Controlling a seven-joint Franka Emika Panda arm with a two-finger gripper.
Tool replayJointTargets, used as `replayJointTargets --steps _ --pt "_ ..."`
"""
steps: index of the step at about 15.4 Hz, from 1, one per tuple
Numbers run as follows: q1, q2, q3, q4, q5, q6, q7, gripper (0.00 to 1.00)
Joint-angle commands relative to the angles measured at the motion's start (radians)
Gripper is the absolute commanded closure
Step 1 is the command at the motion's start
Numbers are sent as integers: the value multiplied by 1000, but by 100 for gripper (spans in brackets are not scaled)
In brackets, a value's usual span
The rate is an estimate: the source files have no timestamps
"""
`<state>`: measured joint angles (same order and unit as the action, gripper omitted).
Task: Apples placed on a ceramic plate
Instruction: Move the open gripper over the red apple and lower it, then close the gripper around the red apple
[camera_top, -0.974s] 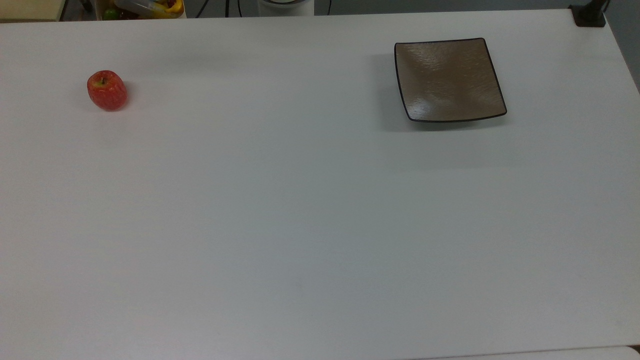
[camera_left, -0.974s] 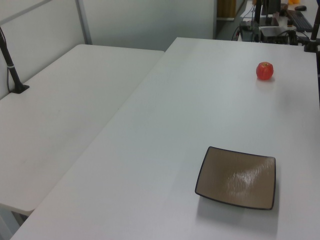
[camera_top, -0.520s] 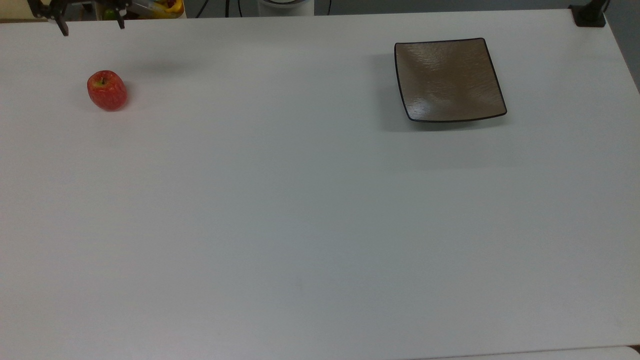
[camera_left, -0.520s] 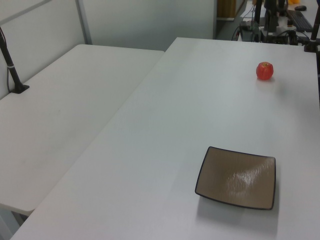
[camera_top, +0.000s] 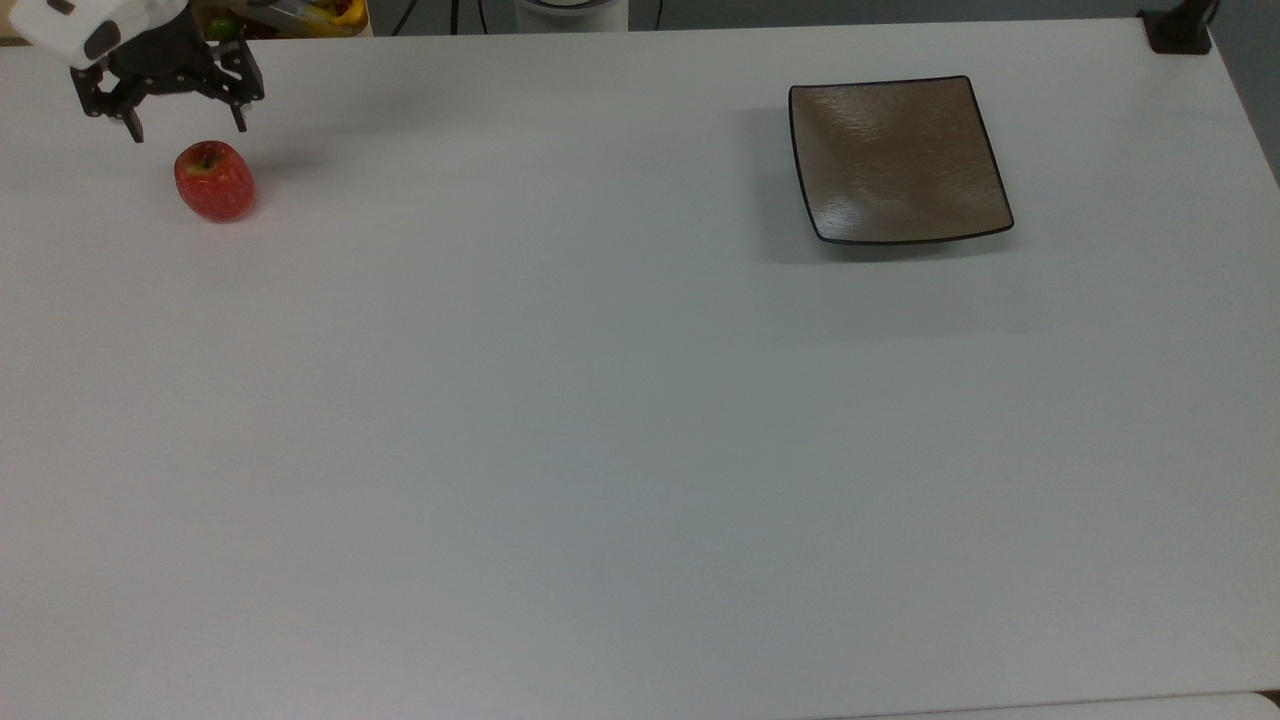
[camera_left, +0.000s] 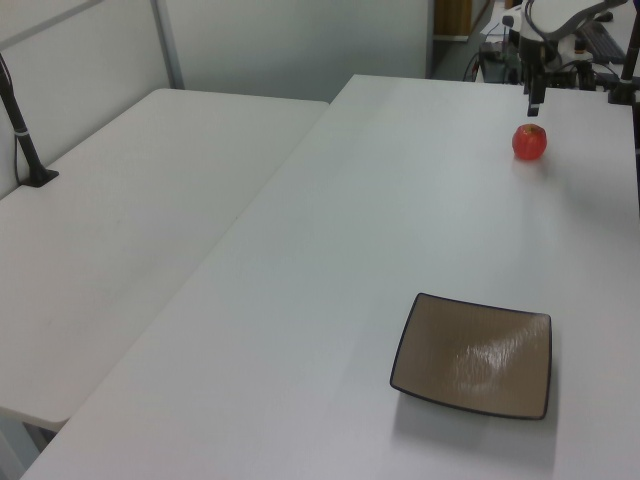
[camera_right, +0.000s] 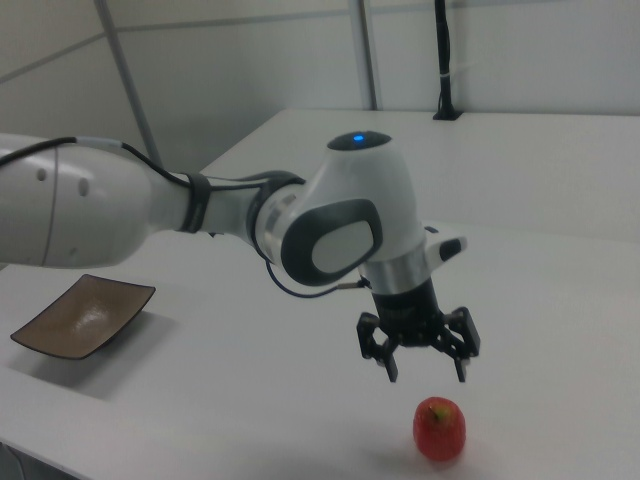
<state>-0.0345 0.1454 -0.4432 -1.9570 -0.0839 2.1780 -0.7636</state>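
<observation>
Apple first: you have one apple (camera_top: 214, 181) on the white table (camera_top: 600, 420), and the gripper (camera_top: 186, 124) hangs just above it with its two black fingers spread wide and nothing between them. In the right view the gripper (camera_right: 425, 372) points straight down, its fingertips (camera_right: 391, 374) clear of the fruit, and the apple (camera_right: 440, 428) sits a little toward the right view's right of the gap between them. In the left view you see the gripper (camera_left: 534, 103) as a thin dark finger directly over the apple (camera_left: 530, 142), not touching it.

You can read the apple's pose plainly: it stands upright on the table, its stem end facing up, with the yellowish patch around the stem turned toward the top view's upper edge. It is nearly round, so its long axis is hard to tell; if anything it runs vertically through the stem.

Moving outward, the white arm (camera_right: 200, 215) reaches in from the right view's left, its wrist bent down to the gripper.

You have one ceramic plate (camera_top: 896, 160), square, brown with a dark rim, lying flat and bare. It sits well apart from the apple, toward the top view's right; the apple lies near the top view's left edge. In the left view the plate (camera_left: 474, 354) is near the camera and the apple far behind it.
</observation>
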Motion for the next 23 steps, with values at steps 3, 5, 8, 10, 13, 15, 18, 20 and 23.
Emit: replayJointTargets --steps 3,5,8,10,13,15,18,20,23 --pt "-15 75 -3 -31 -48 100 -17 0" --pt "-15 94 -3 -48 -50 121 -17 0" --pt "-13 118 -2 -56 -50 135 -16 0" --pt "-13 132 -2 -56 -50 135 -14 0" --pt "-13 140 0 -56 -53 135 -13 0" --pt "-13 151 0 -56 -53 135 -13 0" --pt "-13 152 1 -57 -54 135 -14 22" --pt "-13 152 0 -57 -65 135 -14 49" --pt "-13 148 3 -56 -65 125 -11 85"
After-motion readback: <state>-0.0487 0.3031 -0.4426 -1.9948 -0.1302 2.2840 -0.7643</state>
